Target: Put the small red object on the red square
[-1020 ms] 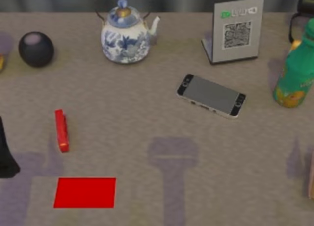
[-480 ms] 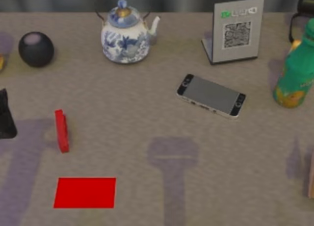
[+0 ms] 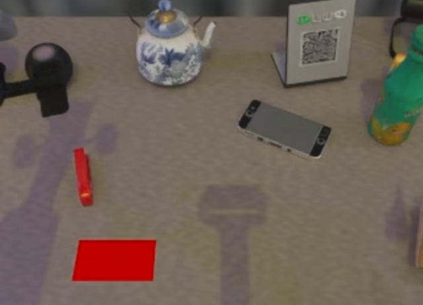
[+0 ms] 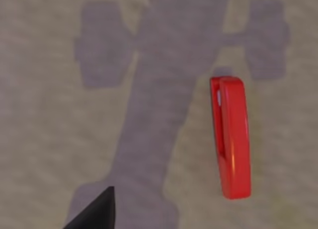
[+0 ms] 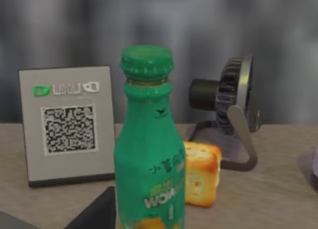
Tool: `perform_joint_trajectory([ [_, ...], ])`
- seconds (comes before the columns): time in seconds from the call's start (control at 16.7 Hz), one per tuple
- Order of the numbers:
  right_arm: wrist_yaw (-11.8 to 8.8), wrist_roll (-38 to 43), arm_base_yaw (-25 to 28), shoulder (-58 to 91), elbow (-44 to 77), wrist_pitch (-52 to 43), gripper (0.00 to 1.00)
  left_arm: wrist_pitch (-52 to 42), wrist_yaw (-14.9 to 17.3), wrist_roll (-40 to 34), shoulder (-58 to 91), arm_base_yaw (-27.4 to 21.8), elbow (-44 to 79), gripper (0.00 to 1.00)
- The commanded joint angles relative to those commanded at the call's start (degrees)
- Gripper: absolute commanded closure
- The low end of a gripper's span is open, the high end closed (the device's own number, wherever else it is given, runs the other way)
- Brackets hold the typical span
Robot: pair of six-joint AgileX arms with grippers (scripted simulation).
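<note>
The small red object [image 3: 82,176] is a narrow red bar, lying flat at the table's left. It also shows in the left wrist view [image 4: 231,137]. The red square [image 3: 114,259] lies flat a short way in front of it, near the front edge. My left gripper [image 3: 47,98] hangs open above the table behind the bar, in front of the black ball, holding nothing. One dark fingertip [image 4: 97,211] shows beside the bar, apart from it. My right arm is parked off the right side; its fingertip [image 5: 99,211] shows by the green bottle, open.
A blue-and-white teapot [image 3: 168,47], a black ball [image 3: 46,59] and a QR sign [image 3: 317,40] stand along the back. A phone [image 3: 284,128] lies mid-table. A green bottle [image 3: 396,93], a fan [image 5: 233,110] and a toast piece [image 5: 201,174] are at the right.
My left gripper has swung from the left edge near the front toward the back, now in front of the black ball. The red bar and red square have not moved.
</note>
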Motion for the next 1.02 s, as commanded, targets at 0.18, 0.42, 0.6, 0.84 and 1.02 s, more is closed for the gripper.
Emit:
perform_joint_trajectory([
  [0.18,0.0,0.0,0.0,0.0,0.0,0.0,0.00,-8.7,-0.1,-3.0,14.5,-1.1,12.1,0.00],
  [0.42,0.0,0.0,0.0,0.0,0.0,0.0,0.00,-17.2,-0.1,-6.1,29.5,-2.2,25.3,0.00],
  [0.6,0.0,0.0,0.0,0.0,0.0,0.0,0.00,-20.8,0.0,-7.5,36.1,-2.7,31.5,0.00],
  [0.84,0.0,0.0,0.0,0.0,0.0,0.0,0.00,-21.7,0.0,-7.8,37.6,-2.8,33.2,0.00],
  [1.02,0.0,0.0,0.0,0.0,0.0,0.0,0.00,-21.6,0.0,-7.8,37.5,-2.5,33.0,0.00],
])
